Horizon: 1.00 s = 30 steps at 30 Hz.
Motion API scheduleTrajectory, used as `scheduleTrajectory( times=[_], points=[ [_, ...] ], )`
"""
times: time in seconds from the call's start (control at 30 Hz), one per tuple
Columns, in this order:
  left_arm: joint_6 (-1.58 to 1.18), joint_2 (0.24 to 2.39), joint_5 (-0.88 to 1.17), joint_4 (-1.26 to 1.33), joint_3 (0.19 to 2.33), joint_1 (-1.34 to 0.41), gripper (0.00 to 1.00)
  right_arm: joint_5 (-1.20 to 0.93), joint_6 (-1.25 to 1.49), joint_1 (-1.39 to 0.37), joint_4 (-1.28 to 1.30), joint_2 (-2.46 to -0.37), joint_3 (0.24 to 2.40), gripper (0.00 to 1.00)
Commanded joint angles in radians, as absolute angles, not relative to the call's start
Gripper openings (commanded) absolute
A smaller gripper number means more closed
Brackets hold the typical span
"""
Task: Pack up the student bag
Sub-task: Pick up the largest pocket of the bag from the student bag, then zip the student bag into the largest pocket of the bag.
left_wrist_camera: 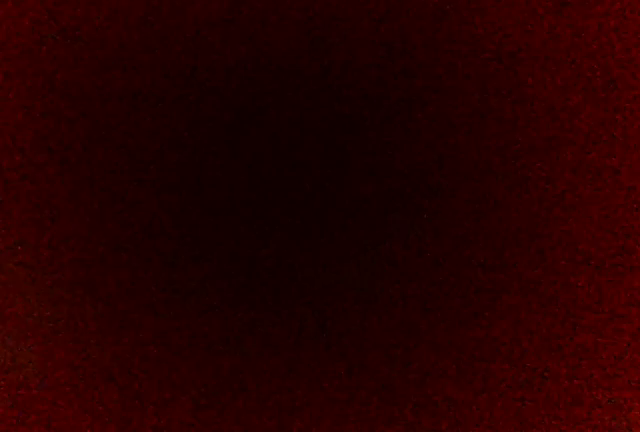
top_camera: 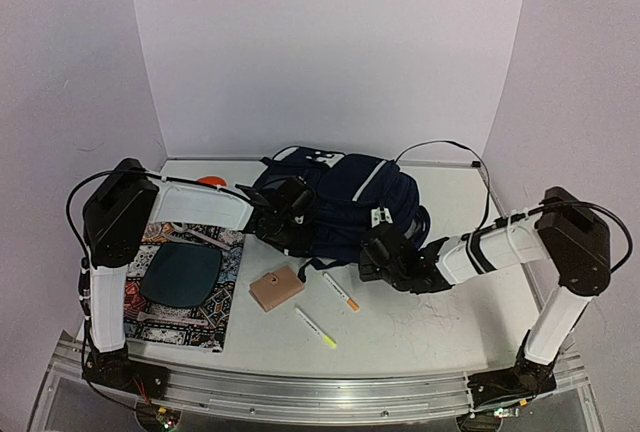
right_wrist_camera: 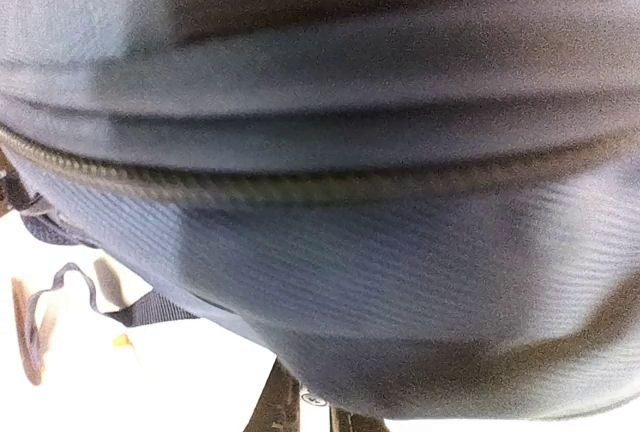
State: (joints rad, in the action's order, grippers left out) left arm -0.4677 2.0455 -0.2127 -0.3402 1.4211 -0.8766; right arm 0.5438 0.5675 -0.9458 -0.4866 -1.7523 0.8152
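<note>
The student bag (top_camera: 345, 200), navy with pale stripes and white patches, lies in the middle of the table. My left gripper (top_camera: 283, 214) is pushed into the bag's left side, its fingers buried in the fabric. The left wrist view is only dark red and shows nothing. My right gripper (top_camera: 383, 252) is at the bag's near right edge. In the right wrist view the bag's blue fabric (right_wrist_camera: 380, 282) and its zip fill the frame. The right gripper (right_wrist_camera: 315, 414) has its two fingers close together under that fabric, pinching the edge.
A tan wallet (top_camera: 277, 289), an orange-tipped pen (top_camera: 341, 292) and a yellow-tipped pen (top_camera: 316, 328) lie in front of the bag. A patterned placemat (top_camera: 190, 317) with a dark teal plate (top_camera: 181, 274) on it sits at the left. An orange object (top_camera: 210, 181) is behind the left arm.
</note>
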Motion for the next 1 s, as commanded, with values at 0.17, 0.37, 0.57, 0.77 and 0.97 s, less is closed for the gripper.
scheduleTrajectory(
  times=[0.17, 0.37, 0.57, 0.77, 0.97],
  points=[
    [-0.442, 2.108, -0.265, -0.373, 1.455, -0.825, 0.0, 0.44, 0.463, -0.859, -0.466, -1.547, 0.663, 0.0],
    [-0.406, 2.134, -0.312, -0.376, 1.463, -0.795, 0.0, 0.355, 0.41, -0.782, -0.445, -1.384, 0.55, 0.0],
    [-0.311, 2.194, -0.375, -0.375, 1.525, -0.766, 0.0, 0.248, 0.366, -0.755, -0.375, -1.309, 0.54, 0.0],
    [-0.222, 2.258, -0.383, -0.374, 1.644, -0.694, 0.0, 0.092, 0.375, -0.756, -0.355, -1.338, 0.591, 0.0],
    [-0.221, 2.196, -0.28, -0.373, 1.662, -0.696, 0.03, 0.087, 0.422, -0.797, -0.398, -1.41, 0.663, 0.15]
  ],
)
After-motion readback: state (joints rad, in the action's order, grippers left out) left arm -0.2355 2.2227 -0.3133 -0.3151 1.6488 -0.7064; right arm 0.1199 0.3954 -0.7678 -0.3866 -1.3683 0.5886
